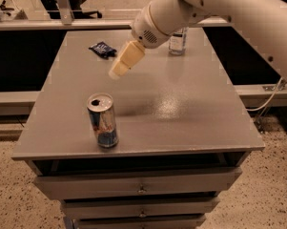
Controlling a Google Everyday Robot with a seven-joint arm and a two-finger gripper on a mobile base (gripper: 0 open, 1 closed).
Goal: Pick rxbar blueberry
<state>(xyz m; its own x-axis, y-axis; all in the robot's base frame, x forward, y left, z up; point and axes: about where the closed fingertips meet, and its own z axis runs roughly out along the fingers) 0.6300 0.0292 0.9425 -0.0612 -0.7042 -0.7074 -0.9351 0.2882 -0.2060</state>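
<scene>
The rxbar blueberry (103, 49) is a small flat dark navy wrapper lying at the far left of the grey table (190, 109). My gripper (118, 72) hangs above the table on the white arm. It is a little to the right of the bar and nearer to me, and it does not touch the bar. It holds nothing that I can see.
A silver-blue drink can (102, 120) stands upright near the table's front left edge. A clear bottle (178, 40) stands at the far edge, partly behind the arm. Drawers run below the tabletop. A rail and chair legs lie beyond the table.
</scene>
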